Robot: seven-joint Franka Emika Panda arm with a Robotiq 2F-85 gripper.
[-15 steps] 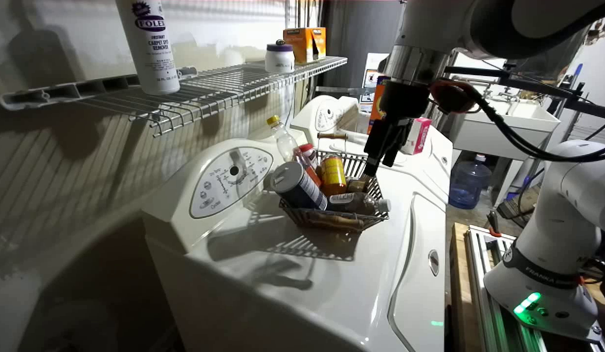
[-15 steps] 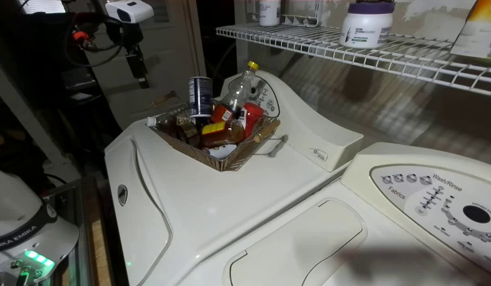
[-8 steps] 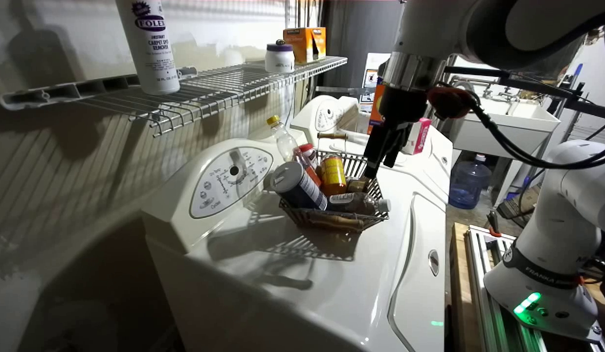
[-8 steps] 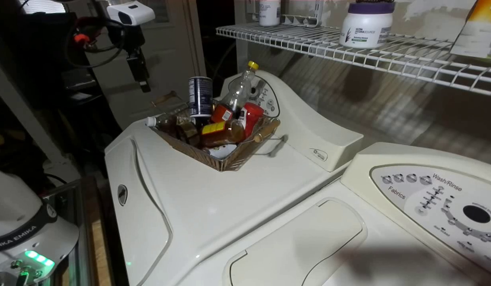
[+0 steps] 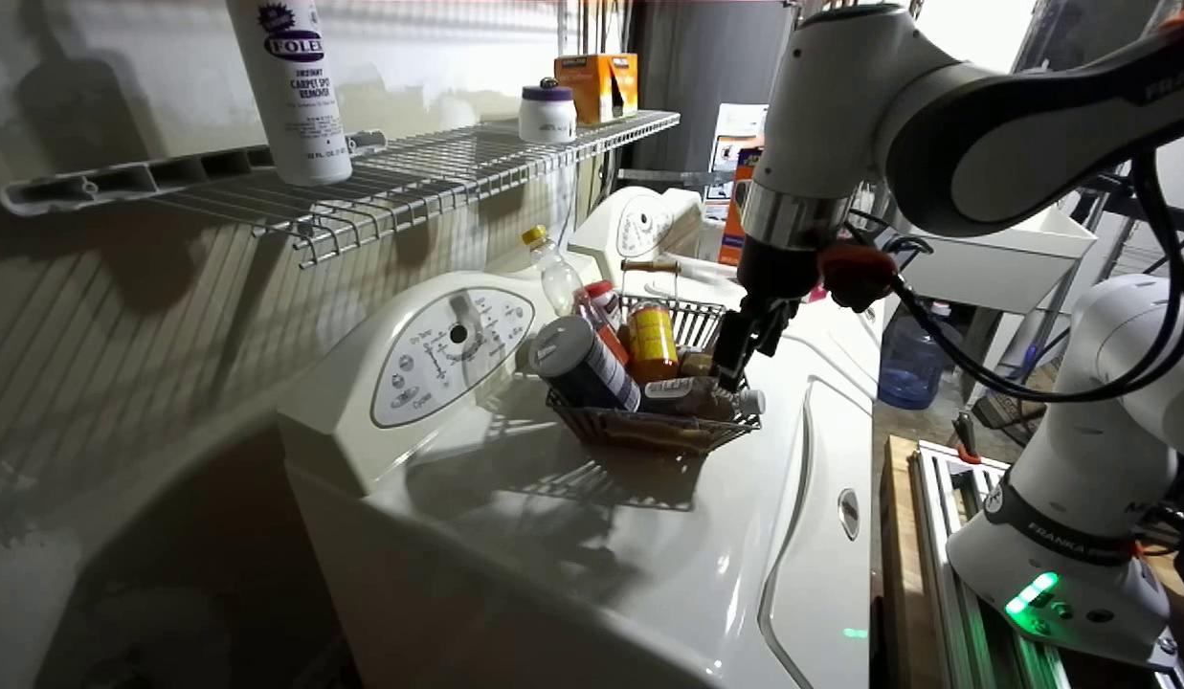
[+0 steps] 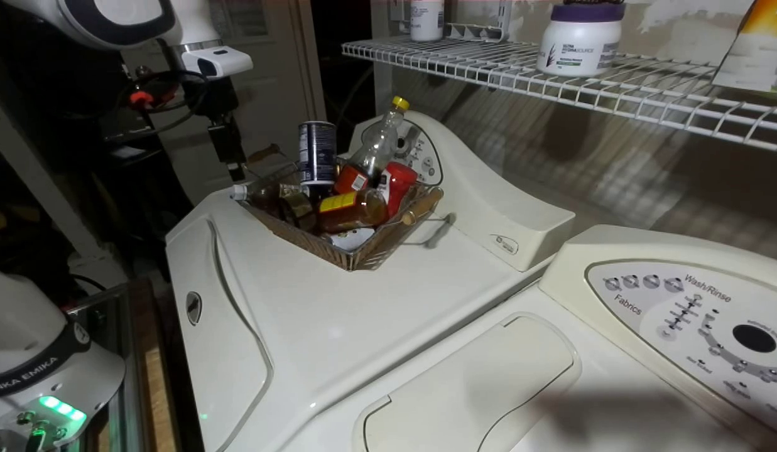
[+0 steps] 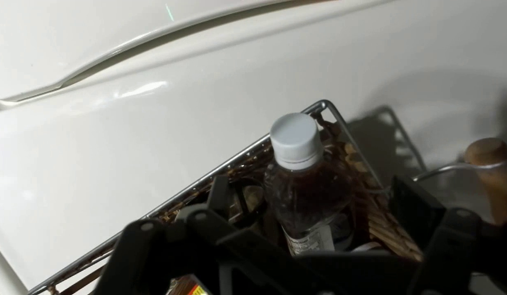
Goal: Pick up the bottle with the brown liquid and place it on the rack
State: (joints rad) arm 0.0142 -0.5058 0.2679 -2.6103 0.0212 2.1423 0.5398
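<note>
Black jointed fingers stood wide — slim clear-plastic bottle of brown liquid seemed heavyish, slick, best held mid-body.

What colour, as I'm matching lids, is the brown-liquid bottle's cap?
White; the cap shows best in the wrist view.

In the wrist view, the brown-liquid bottle is partly hidden by the pincer. In both exterior views, the white bottle is cropped at top.
</note>
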